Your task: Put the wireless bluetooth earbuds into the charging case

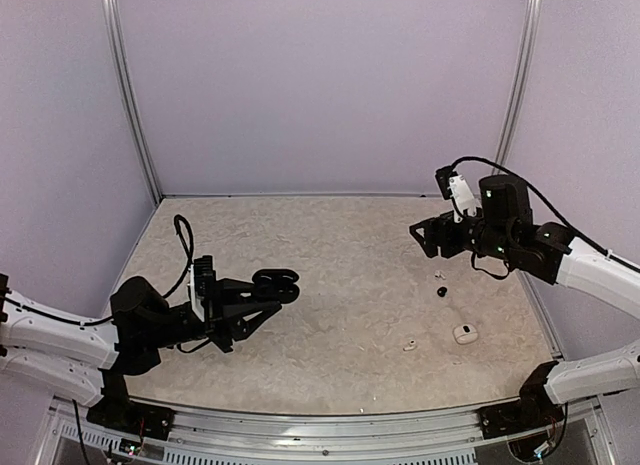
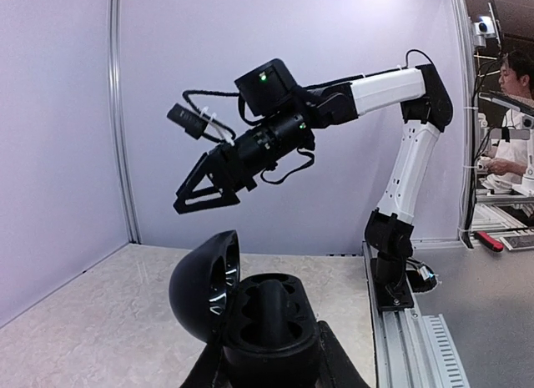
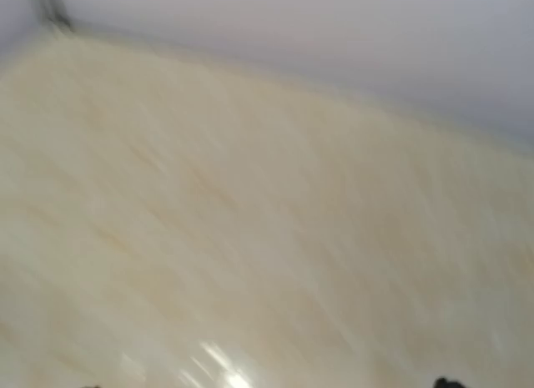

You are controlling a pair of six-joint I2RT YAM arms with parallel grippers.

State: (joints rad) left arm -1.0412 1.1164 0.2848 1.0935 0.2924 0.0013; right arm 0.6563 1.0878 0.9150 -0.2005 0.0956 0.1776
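left pincer [image 1: 283, 284] is clamped on the black case [image 1: 276, 281], a finger [image 2: 335, 365] on each side. case is held off the table [image 1: 330, 235], lid [image 2: 205, 281] flipped open, wells facing the wrist cam. the earbuds are well apart from it, over on the right half. the black earbud [image 1: 441, 292] lies on the table near the right pincer [image 1: 424, 236], a bit toward the front edge. the white earbud [image 1: 409, 346] is closer to the front, near the white case [image 1: 464, 333] but not touching. there's a tiny speck [image 1: 437, 275] just behind the black one, too small to tell what it is.

left arm [image 1: 60, 335] comes in low from its base, forearm abt level, pincer pointing toward mid-table. right arm [image 1: 590, 265] is up in the air w/ the elbow high and the forearm sloping down, pincer hanging above the table. its jaws are spread. right wrist cam is all blur: table surface and a dark bit [image 3: 448, 382] at the bottom edge.
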